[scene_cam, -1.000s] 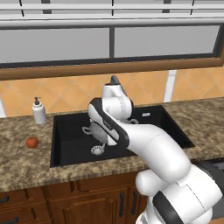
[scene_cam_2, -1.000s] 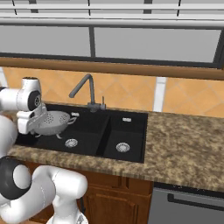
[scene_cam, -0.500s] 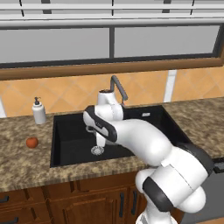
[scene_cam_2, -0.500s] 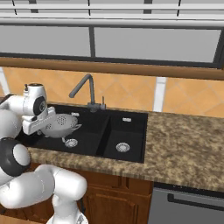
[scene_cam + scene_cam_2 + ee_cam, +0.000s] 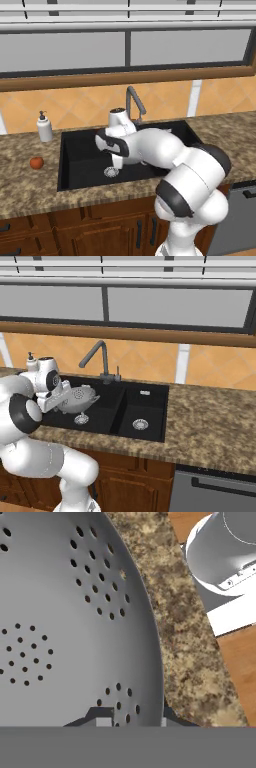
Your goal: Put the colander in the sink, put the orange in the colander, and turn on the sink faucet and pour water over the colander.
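The pale grey colander [image 5: 80, 396] hangs tilted on its side just above the wider left basin of the black sink [image 5: 150, 401]. My gripper [image 5: 59, 400] is shut on its rim from the left. In the hand view the colander's holed inside [image 5: 65, 622] spreads across the left, and my gripper [image 5: 133, 719] pinches the rim at the bottom. The small orange [image 5: 36, 162] lies on the granite counter left of the sink [image 5: 80, 155]. Behind the basins rises the dark gooseneck sink faucet [image 5: 96, 354], also seen as the faucet [image 5: 133, 101]; no water runs. My arm hides the colander in the left base view.
A white soap dispenser [image 5: 44, 127] stands on the counter behind the orange. Round silver drains [image 5: 81, 418] [image 5: 140, 424] sit in the two basins. The granite counter [image 5: 210, 421] stretches to the right of the sink, with a tiled wall and a window behind.
The arm has swung the colander from the sink's left edge to the right, out over the left basin, and tipped it further onto its side. The orange has not moved.
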You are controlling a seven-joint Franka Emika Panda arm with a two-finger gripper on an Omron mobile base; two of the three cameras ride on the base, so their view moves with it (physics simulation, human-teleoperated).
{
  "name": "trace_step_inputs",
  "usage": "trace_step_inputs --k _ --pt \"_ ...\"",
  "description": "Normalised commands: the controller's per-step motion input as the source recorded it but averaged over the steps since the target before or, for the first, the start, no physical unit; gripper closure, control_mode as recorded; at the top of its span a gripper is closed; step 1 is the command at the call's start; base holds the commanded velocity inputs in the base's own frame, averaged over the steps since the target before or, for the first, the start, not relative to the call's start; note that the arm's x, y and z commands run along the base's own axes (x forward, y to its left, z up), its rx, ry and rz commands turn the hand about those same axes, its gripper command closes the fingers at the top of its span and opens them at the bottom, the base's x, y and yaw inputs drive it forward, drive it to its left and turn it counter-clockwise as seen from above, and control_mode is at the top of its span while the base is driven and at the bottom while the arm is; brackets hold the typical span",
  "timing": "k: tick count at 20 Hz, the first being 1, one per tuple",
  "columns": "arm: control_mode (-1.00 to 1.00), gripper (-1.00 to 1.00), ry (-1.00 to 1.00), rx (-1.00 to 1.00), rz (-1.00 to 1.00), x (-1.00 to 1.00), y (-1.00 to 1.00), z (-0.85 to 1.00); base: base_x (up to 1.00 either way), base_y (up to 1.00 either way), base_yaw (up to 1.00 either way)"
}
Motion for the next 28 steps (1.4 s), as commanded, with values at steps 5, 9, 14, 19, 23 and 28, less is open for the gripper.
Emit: trace_step_inputs --k 5,9,14,19,23,28 --pt "-1.00 1.00 0.03 -0.06 -0.04 0.33 0.00 -0.19 0.00 0.00 0.00" --pt "-1.00 1.00 0.05 -0.02 -0.04 0.28 0.03 -0.22 0.00 0.00 0.00" --pt "-1.00 1.00 0.09 -0.03 -0.02 0.29 0.00 -0.27 0.00 0.00 0.00" --pt "-1.00 1.00 0.09 -0.02 0.00 0.11 0.00 -0.29 0.00 0.00 0.00" --pt "-1.00 1.00 0.00 0.00 0.00 0.04 0.04 -0.24 0.00 0.00 0.00" --pt "-1.00 1.00 0.00 0.00 -0.07 0.01 0.00 -0.23 0.00 0.00 0.00"
